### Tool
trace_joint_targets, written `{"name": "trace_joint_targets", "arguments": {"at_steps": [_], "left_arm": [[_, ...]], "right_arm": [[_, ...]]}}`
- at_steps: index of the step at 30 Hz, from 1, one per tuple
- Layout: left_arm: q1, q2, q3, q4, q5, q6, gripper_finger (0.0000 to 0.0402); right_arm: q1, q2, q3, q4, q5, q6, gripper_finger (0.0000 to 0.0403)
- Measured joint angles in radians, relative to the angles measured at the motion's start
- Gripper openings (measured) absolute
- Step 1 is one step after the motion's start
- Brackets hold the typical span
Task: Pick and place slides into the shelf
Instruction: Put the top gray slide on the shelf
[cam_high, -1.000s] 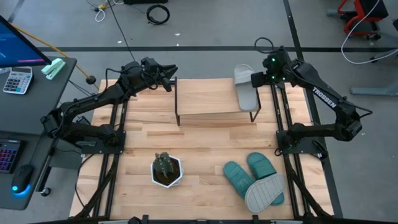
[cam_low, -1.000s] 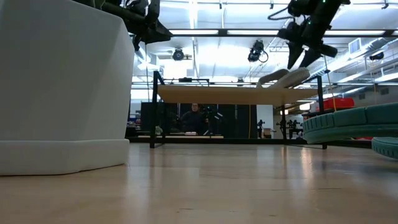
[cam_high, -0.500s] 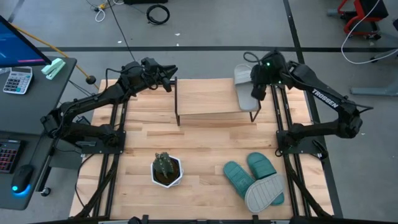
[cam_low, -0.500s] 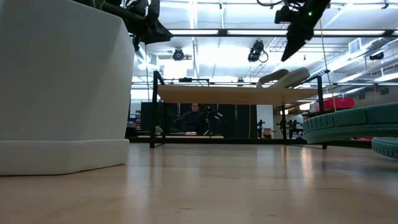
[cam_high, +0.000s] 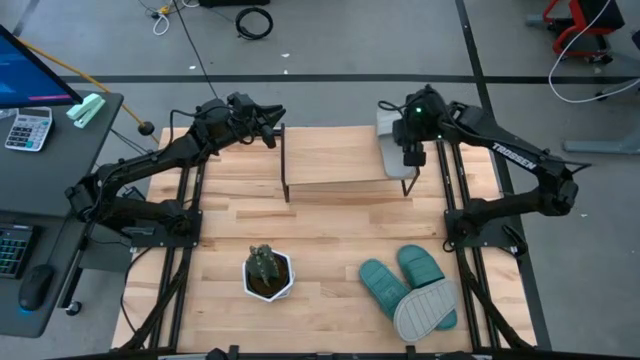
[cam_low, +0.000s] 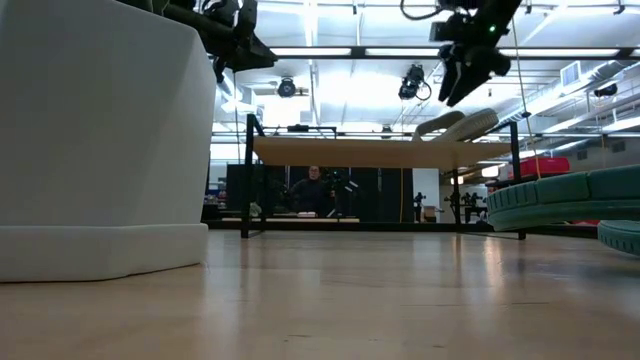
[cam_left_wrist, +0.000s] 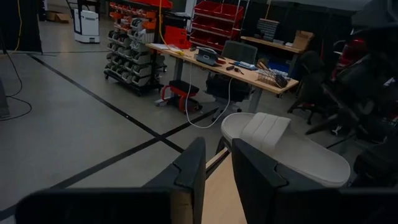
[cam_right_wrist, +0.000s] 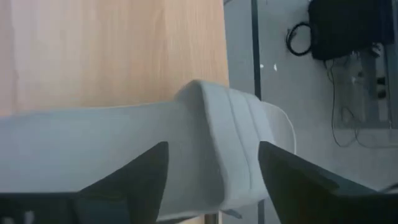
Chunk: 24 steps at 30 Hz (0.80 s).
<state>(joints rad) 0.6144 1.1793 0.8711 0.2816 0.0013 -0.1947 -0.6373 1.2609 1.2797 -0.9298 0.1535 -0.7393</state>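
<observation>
A light grey slide (cam_high: 388, 135) (cam_low: 470, 125) lies sole-down on the right end of the shelf (cam_high: 335, 155), its far end reaching past the plank's far edge. My right gripper (cam_high: 410, 148) (cam_low: 458, 88) hovers just above it, open. Its fingers stand on either side of the ribbed strap (cam_right_wrist: 214, 140) without touching. A teal pair (cam_high: 395, 280) lies at the table's near right, and a second grey slide (cam_high: 425, 308) rests partly on it. My left gripper (cam_high: 278, 123) (cam_left_wrist: 219, 155) waits level above the shelf's far left corner, with a narrow empty gap between its fingers.
A potted plant in a white pot (cam_high: 268, 273) stands near the table's front, left of the teal pair, and fills the left of the low view. Off the table's left side is a desk with a calculator (cam_high: 28, 128). A person (cam_low: 315, 185) shows far behind the shelf.
My right gripper has come up off the grey slide and drifted toward the table's left, so it now hangs over the slide's strap. Its wrist has rolled as it went. The slide has stayed where it lay on the shelf.
</observation>
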Motion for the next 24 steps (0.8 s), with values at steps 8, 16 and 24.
{"name": "trace_joint_targets", "arguments": {"at_steps": [8,16,24], "left_arm": [[0.0,0.0,0.0,-0.005,0.0,0.0,0.0091],[0.0,0.0,0.0,-0.011,0.0,0.0,0.0083],[0.0,0.0,0.0,-0.012,0.0,0.011,0.0091]], "right_arm": [[-0.001,0.102,0.0,0.057,0.165,-0.032,0.0288],[0.0,0.145,0.0,0.068,0.175,-0.016,0.0172],[-0.001,0.115,0.0,0.081,0.19,0.036,0.0019]]}}
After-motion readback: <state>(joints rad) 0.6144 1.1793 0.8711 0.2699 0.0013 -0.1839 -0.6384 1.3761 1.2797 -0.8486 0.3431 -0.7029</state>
